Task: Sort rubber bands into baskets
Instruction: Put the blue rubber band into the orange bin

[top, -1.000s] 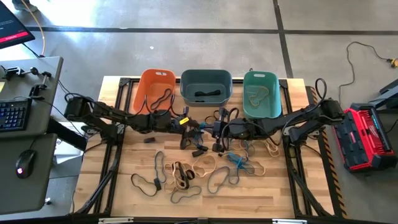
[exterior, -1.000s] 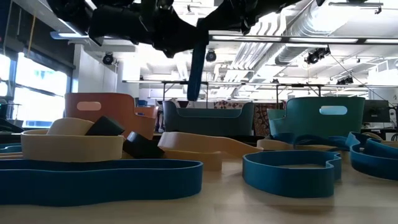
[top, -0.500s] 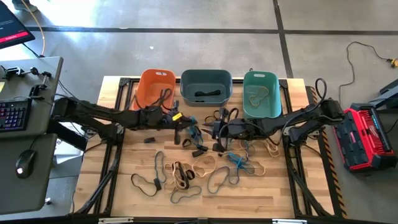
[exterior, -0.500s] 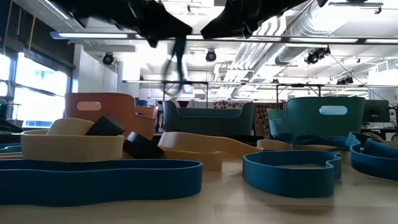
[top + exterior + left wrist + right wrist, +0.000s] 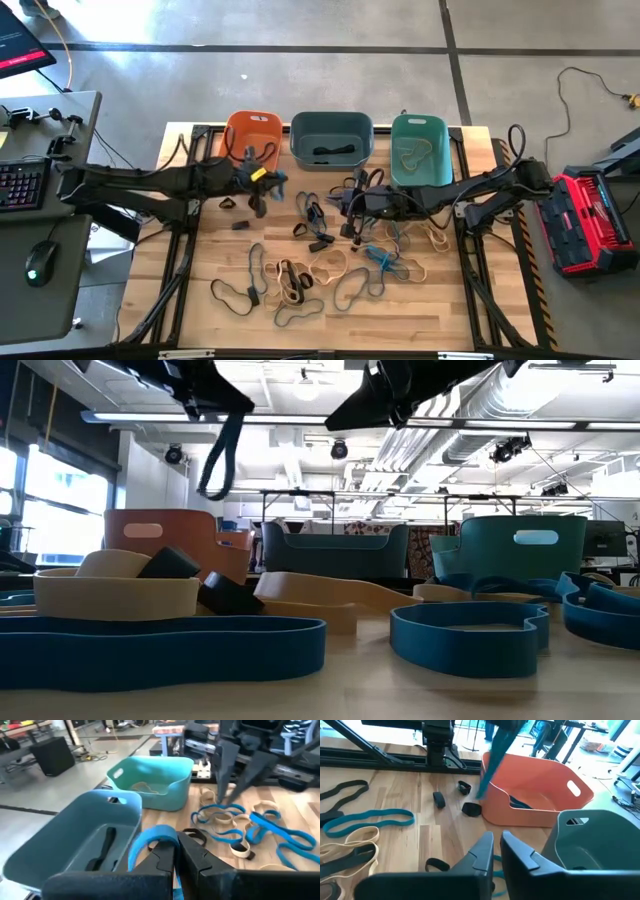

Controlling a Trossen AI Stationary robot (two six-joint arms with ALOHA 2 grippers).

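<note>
Up front, loose rubber bands [image 5: 300, 275] in blue, tan and black litter the wooden surface [image 5: 430, 310]. Mid-table, the right gripper [image 5: 348, 212] hovers high over the pile, fingers nearly together, grasping nothing visible. The left gripper [image 5: 262, 183] has swung away from the centre, fingers clenched on a blue band [image 5: 222, 455] dangling beside the orange basket [image 5: 250, 140] — a drop looks near. Beyond sit the slate basket [image 5: 331, 138] and teal basket [image 5: 420, 150].

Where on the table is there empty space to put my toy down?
The bare wooden strip along the table's near edge is free, and the near right corner. Rubber bands crowd the middle, under both arms; the orange, slate and teal plastic baskets fill the far edge.
</note>
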